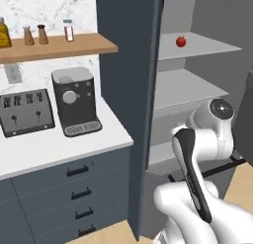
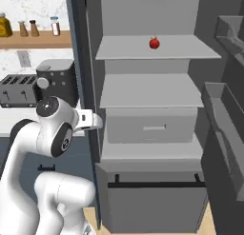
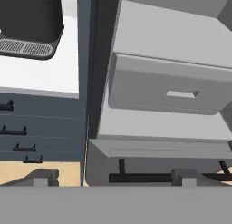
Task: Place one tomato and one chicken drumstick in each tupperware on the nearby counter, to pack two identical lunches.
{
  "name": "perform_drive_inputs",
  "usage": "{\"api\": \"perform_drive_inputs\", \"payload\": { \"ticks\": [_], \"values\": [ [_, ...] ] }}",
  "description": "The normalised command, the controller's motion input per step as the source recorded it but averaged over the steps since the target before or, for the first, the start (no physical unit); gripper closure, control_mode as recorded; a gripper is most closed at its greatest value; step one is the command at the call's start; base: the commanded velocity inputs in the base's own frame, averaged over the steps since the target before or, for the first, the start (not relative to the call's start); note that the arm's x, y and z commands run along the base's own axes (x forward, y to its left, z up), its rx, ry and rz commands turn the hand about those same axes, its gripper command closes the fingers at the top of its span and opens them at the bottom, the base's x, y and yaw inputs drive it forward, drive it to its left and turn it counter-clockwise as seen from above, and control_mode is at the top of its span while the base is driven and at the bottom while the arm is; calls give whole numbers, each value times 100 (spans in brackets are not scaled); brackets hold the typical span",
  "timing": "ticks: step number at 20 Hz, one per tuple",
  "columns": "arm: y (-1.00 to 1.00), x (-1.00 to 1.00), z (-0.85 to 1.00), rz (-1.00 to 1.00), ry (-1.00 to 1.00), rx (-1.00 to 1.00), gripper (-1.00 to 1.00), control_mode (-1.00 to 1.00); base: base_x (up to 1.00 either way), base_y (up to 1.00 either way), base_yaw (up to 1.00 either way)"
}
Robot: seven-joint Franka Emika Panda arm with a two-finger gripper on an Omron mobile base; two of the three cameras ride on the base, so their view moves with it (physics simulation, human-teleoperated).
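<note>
A red tomato (image 1: 181, 41) (image 2: 154, 43) sits alone on the top shelf of the open fridge. My gripper (image 3: 113, 177) is open, its two fingertips (image 3: 43, 175) wide apart with nothing between them. It hangs in front of the fridge's lower part, well below the tomato, and looks at the inner drawer. The white counter (image 1: 59, 149) (image 3: 45, 73) lies left of the fridge over dark blue drawers. The tupperware and the chicken drumstick are out of view.
A black coffee machine (image 1: 74, 100) and a toaster (image 1: 24, 112) stand on the counter, under a wooden shelf (image 1: 89, 44) with bottles. The fridge has a grey inner drawer (image 2: 150, 125), a bottom drawer (image 2: 152, 200) and its open door (image 2: 224, 134) at the right.
</note>
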Motion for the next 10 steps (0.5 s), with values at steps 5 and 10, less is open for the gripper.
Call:
{"api": "perform_drive_inputs", "payload": {
  "ticks": [5, 10],
  "values": [
    [0, 0, 0, 0, 0, 0, -100, 100, 62, -76, 0],
    [0, 0, 0, 0, 0, 0, -100, 100, 59, -50, 0]
  ]
}}
